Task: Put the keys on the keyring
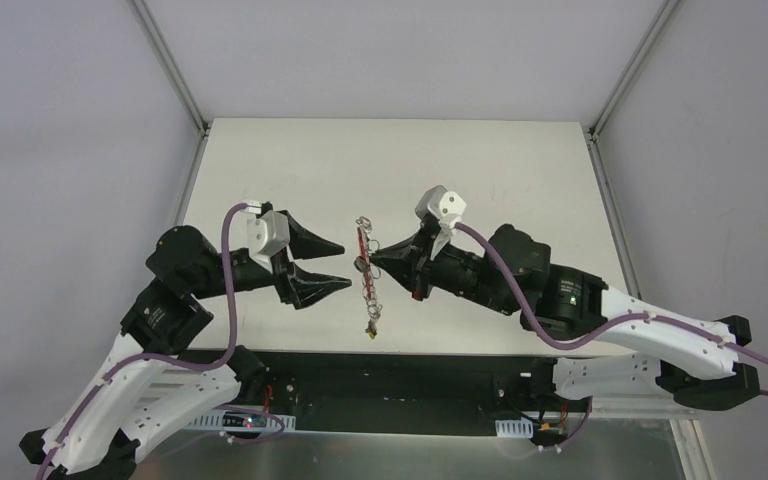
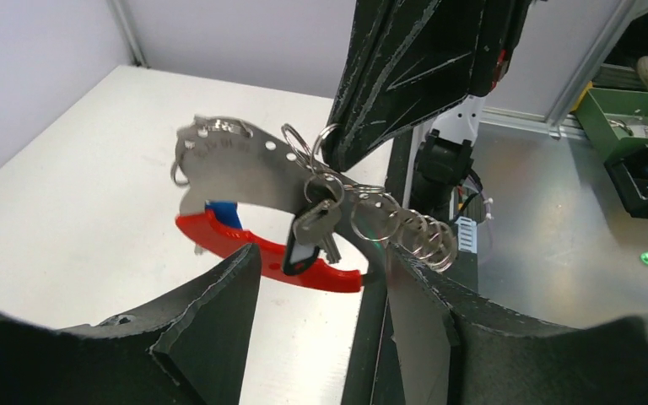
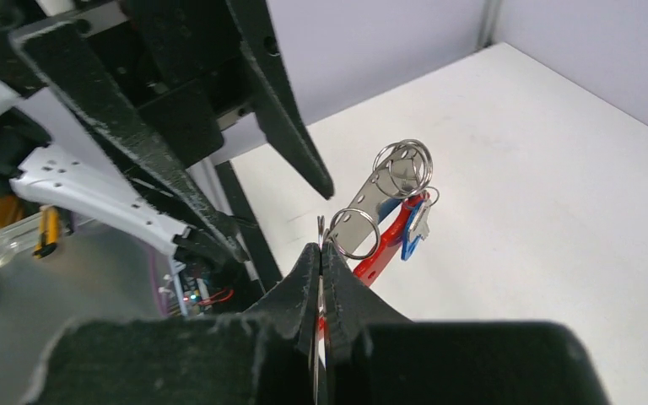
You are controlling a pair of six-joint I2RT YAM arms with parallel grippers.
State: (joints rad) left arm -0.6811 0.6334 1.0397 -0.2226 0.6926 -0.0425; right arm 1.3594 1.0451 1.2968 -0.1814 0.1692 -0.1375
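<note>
The keyring (image 1: 365, 268), a key (image 2: 316, 226) dangling from it, hangs above the middle of the table (image 1: 480, 170), pinched by one of its thin loops in my right gripper (image 1: 382, 262). My left gripper (image 1: 347, 266) is spread just left of it; closing carelessly could, I judge, twist that slim hold loose and drop everything.

Bright, even, diffuse light; faint soft shadows; slight sheen on the keyring (image 2: 253, 173).
</note>
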